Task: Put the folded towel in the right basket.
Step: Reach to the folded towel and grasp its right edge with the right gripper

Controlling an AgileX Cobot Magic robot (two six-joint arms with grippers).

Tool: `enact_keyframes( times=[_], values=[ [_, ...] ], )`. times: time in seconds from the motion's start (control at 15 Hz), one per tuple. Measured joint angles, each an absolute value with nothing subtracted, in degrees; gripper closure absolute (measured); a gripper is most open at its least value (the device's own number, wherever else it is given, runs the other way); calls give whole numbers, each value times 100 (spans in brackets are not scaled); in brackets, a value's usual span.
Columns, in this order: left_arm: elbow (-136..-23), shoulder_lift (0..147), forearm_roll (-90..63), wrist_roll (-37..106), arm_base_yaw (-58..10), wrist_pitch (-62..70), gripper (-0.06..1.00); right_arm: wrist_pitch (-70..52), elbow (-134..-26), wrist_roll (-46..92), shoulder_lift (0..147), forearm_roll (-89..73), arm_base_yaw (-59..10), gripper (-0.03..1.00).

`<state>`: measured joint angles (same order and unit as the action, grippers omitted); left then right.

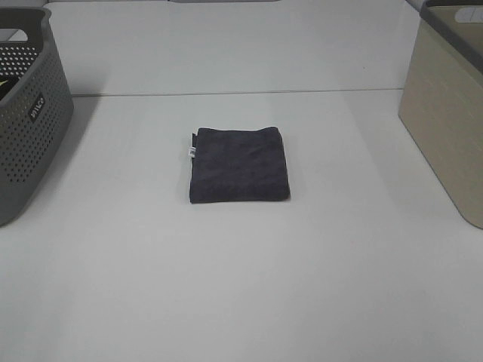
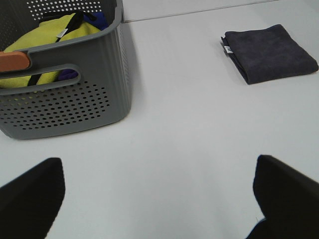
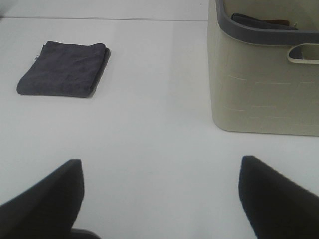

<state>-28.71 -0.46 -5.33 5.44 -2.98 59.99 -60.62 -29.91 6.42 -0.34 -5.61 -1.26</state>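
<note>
A dark grey folded towel (image 1: pixel 239 165) lies flat in the middle of the white table, with a small white tag at its left edge. It also shows in the left wrist view (image 2: pixel 269 53) and the right wrist view (image 3: pixel 64 75). The right basket (image 1: pixel 447 105) is beige with a grey rim and stands at the right edge; in the right wrist view (image 3: pixel 264 84) it holds a dark cloth. My left gripper (image 2: pixel 158 199) is open and empty, well short of the towel. My right gripper (image 3: pixel 160 199) is open and empty, between towel and basket. Neither gripper shows in the high view.
A grey perforated basket (image 1: pixel 29 113) stands at the left edge; in the left wrist view (image 2: pixel 65 94) it holds yellow and blue cloths. A seam (image 1: pixel 226 93) crosses the table behind the towel.
</note>
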Motion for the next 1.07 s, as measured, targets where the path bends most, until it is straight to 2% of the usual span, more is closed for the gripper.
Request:
enact_keyframes(
  times=[0.27,0.53,0.67,1.0,1.07],
  values=[
    [-2871,-46,-533,544,-298,5999,-3,-5351,-3048,504,705,-630,-126,18],
    [-2871,-46,-533,544,-298,5999,-3,-4165,-3507,716,2412,-1003,-126,19],
    [-2871,-46,-533,544,-298,5999,-3,-3759,-3999,1026,3484,-1324,-126,19],
    [-2871,-46,-533,544,-298,5999,-3,-3690,-5621,2097,6222,-2177,-126,19],
    [-2871,-46,-533,544,-298,5999,-3,-3782,-6211,2452,7202,-2372,-258,19]
  ],
)
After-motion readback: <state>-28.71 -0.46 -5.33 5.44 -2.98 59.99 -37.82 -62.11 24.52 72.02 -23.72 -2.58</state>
